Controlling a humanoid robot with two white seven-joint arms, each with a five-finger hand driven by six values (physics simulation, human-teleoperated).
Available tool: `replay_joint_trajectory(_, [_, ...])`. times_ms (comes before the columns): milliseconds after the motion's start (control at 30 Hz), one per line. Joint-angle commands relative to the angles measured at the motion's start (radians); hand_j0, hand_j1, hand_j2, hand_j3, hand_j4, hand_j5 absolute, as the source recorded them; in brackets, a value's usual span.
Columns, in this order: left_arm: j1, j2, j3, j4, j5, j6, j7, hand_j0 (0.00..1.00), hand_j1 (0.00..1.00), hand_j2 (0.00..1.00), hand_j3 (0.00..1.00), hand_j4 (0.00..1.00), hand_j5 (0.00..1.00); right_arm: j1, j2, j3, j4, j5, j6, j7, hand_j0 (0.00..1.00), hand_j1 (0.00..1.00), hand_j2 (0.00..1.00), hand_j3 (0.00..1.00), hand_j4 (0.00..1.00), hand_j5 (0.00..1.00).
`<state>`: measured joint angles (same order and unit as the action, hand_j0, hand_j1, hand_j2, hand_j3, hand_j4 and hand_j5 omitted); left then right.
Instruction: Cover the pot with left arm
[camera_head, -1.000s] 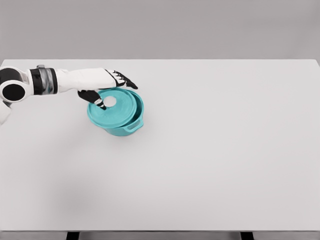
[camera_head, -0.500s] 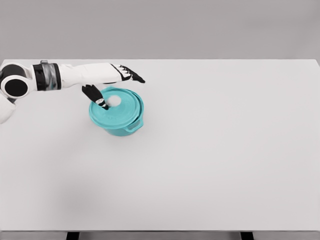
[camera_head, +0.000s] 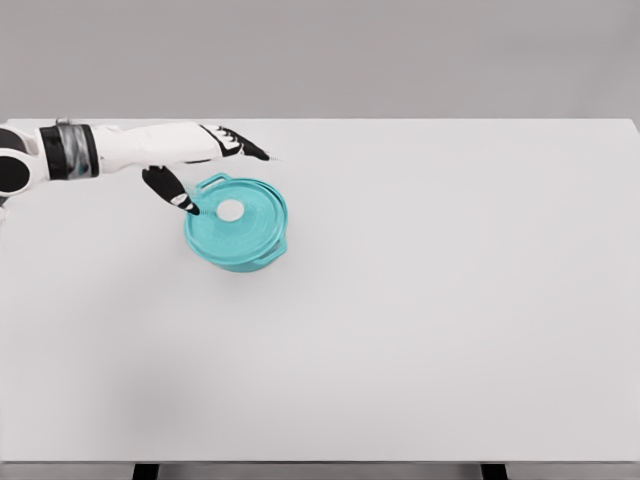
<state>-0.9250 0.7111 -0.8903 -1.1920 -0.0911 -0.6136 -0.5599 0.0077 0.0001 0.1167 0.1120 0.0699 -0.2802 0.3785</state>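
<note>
A teal pot (camera_head: 243, 250) stands on the white table (camera_head: 420, 300), left of the middle. Its teal lid (camera_head: 236, 215) with a white knob (camera_head: 230, 210) lies flat on the pot's rim. My left hand (camera_head: 210, 170) hovers just above and to the left of the lid, fingers spread and holding nothing. Its thumb (camera_head: 172, 190) points down beside the lid's left edge, apart from the knob. The other fingers (camera_head: 240, 146) stretch out beyond the pot's far side. The right arm is out of view.
The white table spreads wide to the right and towards the front. A grey wall stands behind its far edge.
The lid was tilted and off-centre; it now sits level on the pot. My left hand let go of the knob and drew back to the left and up.
</note>
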Motion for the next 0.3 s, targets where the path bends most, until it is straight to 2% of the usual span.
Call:
replay_joint_trajectory(0, [0.0, 0.065, 0.005, -0.003, 0.034, 0.003, 0.001, 1.0, 1.0, 1.0, 1.0, 1.0, 1.0, 0.0, 0.0, 0.0, 0.0, 0.001, 0.0, 0.0, 1.0, 1.0, 1.0, 1.0, 1.0, 1.0])
replay_joint_trajectory(67, [0.002, 0.146, 0.011, -0.001, 0.057, 0.003, 0.002, 1.0, 1.0, 1.0, 1.0, 1.0, 1.0, 0.0, 0.0, 0.0, 0.0, 0.001, 0.0, 0.0, 1.0, 1.0, 1.0, 1.0, 1.0, 1.0])
replay_joint_trajectory(133, [0.012, 0.223, 0.051, -0.021, 0.088, 0.003, 0.002, 1.0, 1.0, 1.0, 1.0, 1.0, 1.0, 0.0, 0.0, 0.0, 0.0, 0.001, 0.0, 0.0, 1.0, 1.0, 1.0, 1.0, 1.0, 1.0])
replay_joint_trajectory(200, [0.074, 0.255, 0.067, -0.066, 0.096, 0.003, 0.002, 1.0, 1.0, 1.0, 1.0, 1.0, 1.0, 0.0, 0.0, 0.0, 0.0, 0.001, 0.0, 0.0, 1.0, 1.0, 1.0, 1.0, 1.0, 1.0])
replay_joint_trajectory(267, [0.158, 0.28, 0.137, -0.093, 0.097, 0.003, 0.001, 1.0, 1.0, 1.0, 1.0, 1.0, 1.0, 0.0, 0.0, 0.0, 0.0, 0.001, 0.0, 0.0, 1.0, 1.0, 1.0, 1.0, 1.0, 1.0])
